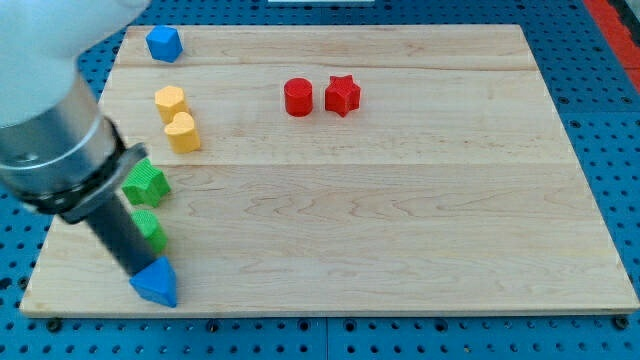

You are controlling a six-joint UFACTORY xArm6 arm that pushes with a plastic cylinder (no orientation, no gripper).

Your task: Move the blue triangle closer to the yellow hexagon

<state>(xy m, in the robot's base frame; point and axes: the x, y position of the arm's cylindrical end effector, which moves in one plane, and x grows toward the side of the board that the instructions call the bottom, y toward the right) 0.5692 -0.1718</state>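
The blue triangle [156, 282] lies near the board's bottom left corner. My tip [138, 272] touches its upper left side; the dark rod slants up to the view's left. The yellow hexagon [170, 102] sits at the upper left of the board, far above the triangle. A second yellow block [183, 132], rounded in shape, stands just below the hexagon.
A green star-like block [147, 183] and a second green block [150, 229] lie between the yellow blocks and the triangle, partly behind the rod. A blue block [164, 43] is at the top left. A red cylinder [298, 97] and red star [342, 95] sit top centre.
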